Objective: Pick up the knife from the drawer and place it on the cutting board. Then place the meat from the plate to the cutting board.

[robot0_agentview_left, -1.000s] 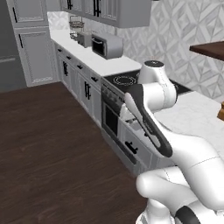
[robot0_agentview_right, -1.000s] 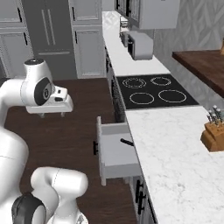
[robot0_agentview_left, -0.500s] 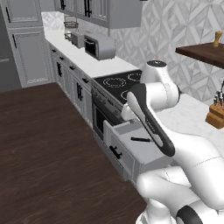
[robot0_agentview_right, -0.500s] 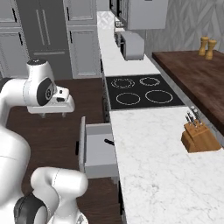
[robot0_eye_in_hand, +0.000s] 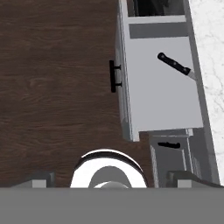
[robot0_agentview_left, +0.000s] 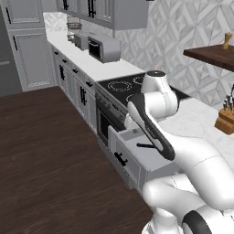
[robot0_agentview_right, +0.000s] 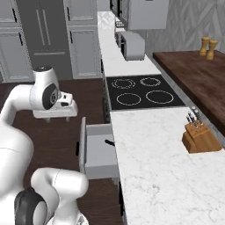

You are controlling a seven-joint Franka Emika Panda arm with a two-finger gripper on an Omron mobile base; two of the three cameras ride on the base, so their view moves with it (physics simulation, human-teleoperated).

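The drawer (robot0_eye_in_hand: 162, 87) stands pulled out from the counter front, with its black bar handle (robot0_eye_in_hand: 113, 76) facing the wood floor. Inside lies the knife (robot0_eye_in_hand: 175, 65), black handle toward the drawer's middle and blade running under the counter edge. Its handle also shows as the knife (robot0_agentview_right: 110, 142) and the knife (robot0_agentview_left: 145, 146). My gripper (robot0_agentview_right: 55, 116) hangs high over the floor, out in front of the drawer (robot0_agentview_right: 99, 151), apart from it. Its fingertips (robot0_eye_in_hand: 37, 179) stand wide apart with nothing between them. The cutting board, plate and meat are out of view.
A black stovetop (robot0_agentview_right: 140, 92) lies beyond the drawer. A wooden knife block (robot0_agentview_right: 200, 139) sits on the white marble counter (robot0_agentview_right: 154, 167). A dark wooden raised counter (robot0_agentview_right: 197, 79) carries two shakers (robot0_agentview_right: 207, 45). A toaster (robot0_agentview_left: 105, 49) stands farther along. Dark wood floor (robot0_agentview_left: 45, 151) spreads out in front.
The whole scene has shifted in both base views, so the base has driven sideways toward the counter. The drawer now sits farther left. The arm has lowered its hand a little.
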